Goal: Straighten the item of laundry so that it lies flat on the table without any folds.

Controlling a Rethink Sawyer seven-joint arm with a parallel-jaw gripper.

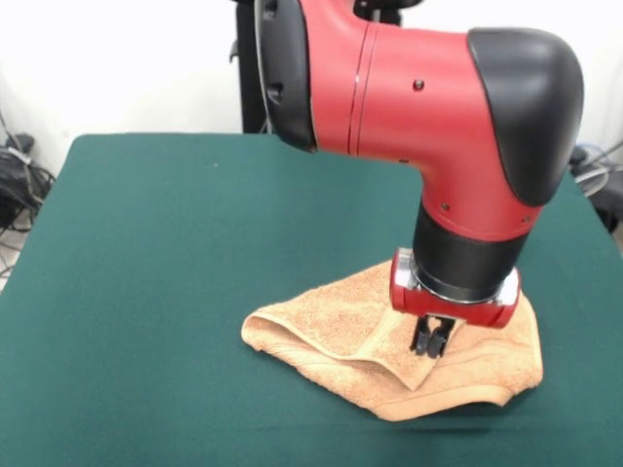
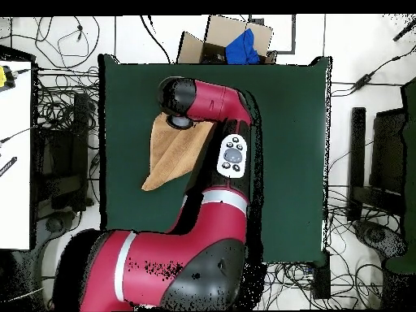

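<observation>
The orange-tan towel (image 1: 331, 321) lies crumpled on the dark green table (image 1: 195, 243), near its front right edge. A folded ridge runs across the towel from its left corner towards the gripper. My gripper (image 1: 430, 341) points straight down onto the towel's right part. Its fingers are close together just above the cloth, holding nothing. In the overhead view the towel (image 2: 175, 154) shows as a tapering shape on the table (image 2: 292, 146), with its upper end hidden under my arm's wrist (image 2: 180, 99). The gripper itself is hidden there.
My red arm (image 2: 219, 203) reaches across the table's middle. A cardboard box with a blue thing (image 2: 240, 42) stands beyond the table's far edge. Cables lie on the floor all round, and a white surface (image 2: 16, 154) stands at the left.
</observation>
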